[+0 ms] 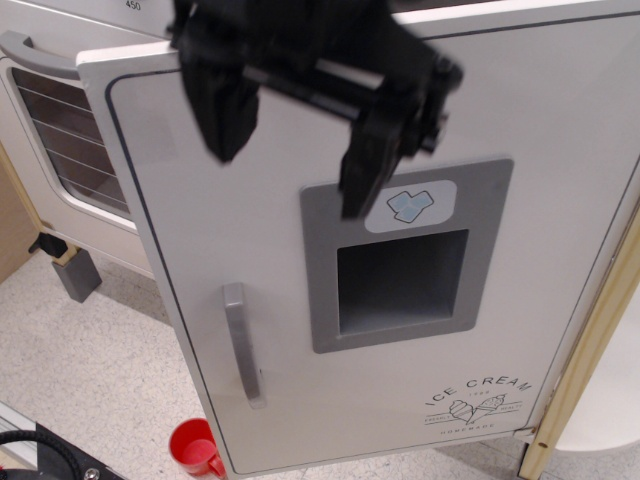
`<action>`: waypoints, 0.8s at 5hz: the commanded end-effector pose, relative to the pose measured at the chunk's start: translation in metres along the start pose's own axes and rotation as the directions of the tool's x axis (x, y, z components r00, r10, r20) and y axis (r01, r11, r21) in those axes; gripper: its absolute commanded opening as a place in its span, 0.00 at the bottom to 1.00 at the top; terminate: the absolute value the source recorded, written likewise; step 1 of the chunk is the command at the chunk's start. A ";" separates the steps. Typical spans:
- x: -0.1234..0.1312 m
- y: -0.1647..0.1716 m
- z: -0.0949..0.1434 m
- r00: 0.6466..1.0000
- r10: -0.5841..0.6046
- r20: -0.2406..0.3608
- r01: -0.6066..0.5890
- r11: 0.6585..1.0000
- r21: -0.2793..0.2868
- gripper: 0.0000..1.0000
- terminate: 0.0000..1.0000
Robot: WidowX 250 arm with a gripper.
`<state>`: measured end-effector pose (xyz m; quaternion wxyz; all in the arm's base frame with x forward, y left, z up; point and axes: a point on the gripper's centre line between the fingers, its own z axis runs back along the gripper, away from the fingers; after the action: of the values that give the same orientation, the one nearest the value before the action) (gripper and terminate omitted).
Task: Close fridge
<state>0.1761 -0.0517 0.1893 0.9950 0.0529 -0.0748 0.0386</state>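
The white fridge door [540, 150] fills most of the view. It has a grey vertical handle [243, 345], a grey recessed dispenser panel [405, 260] and an "ICE CREAM" logo [478, 400]. The door stands ajar, its free left edge swung out toward the camera. My black gripper [290, 178] hangs in front of the upper part of the door, above the handle and the panel. Its two fingers are spread apart and hold nothing. I cannot tell whether the fingertips touch the door.
A white oven with a barred window [70, 150] and a horizontal grey handle [40, 55] stands at the left behind the door. A red cup [195, 448] sits on the floor below the door. A grey block [75, 272], a wooden post [590, 340] and a black cable [40, 450] also show.
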 end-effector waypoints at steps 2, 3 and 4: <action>-0.009 0.004 -0.068 0.975 0.221 0.027 -0.219 0.974 -0.061 1.00 0.00; -0.003 0.007 -0.083 0.963 0.267 0.023 -0.265 0.962 -0.070 1.00 0.00; 0.015 0.021 -0.089 0.942 0.331 0.049 -0.324 0.939 -0.117 1.00 0.00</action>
<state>0.2007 -0.0194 0.0978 0.9745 -0.0092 -0.1060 0.1975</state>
